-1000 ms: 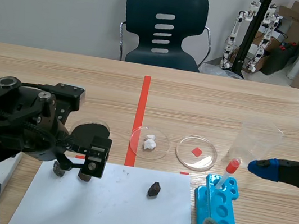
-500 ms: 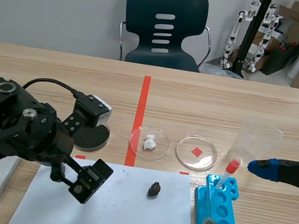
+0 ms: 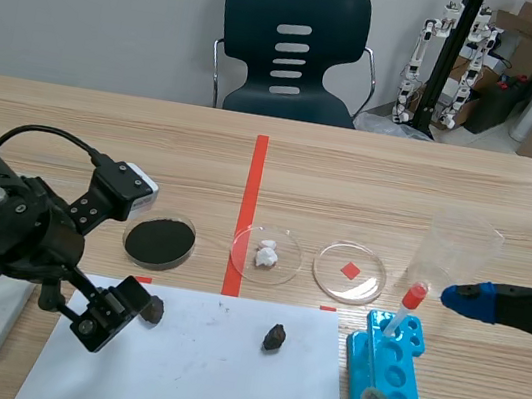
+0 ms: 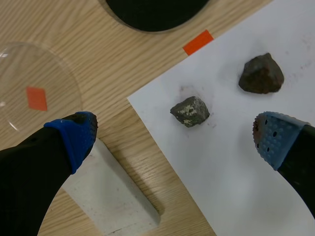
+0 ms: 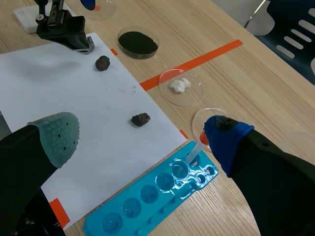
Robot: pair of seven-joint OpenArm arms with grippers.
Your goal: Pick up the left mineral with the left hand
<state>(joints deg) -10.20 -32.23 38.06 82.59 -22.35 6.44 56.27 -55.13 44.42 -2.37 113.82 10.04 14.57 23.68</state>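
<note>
Two minerals on paper, dish beyond.

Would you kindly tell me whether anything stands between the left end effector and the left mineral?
Nothing visible does: the left end effector is open, and the left mineral lies uncovered on the paper just ahead of it.

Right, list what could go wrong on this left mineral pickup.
1. The brown mineral lies close beside the grey mineral, so the open left jaws may catch or knock the wrong one.
2. The grey mineral sits near the white paper's corner; a scraping jaw could drag the sheet.
</note>
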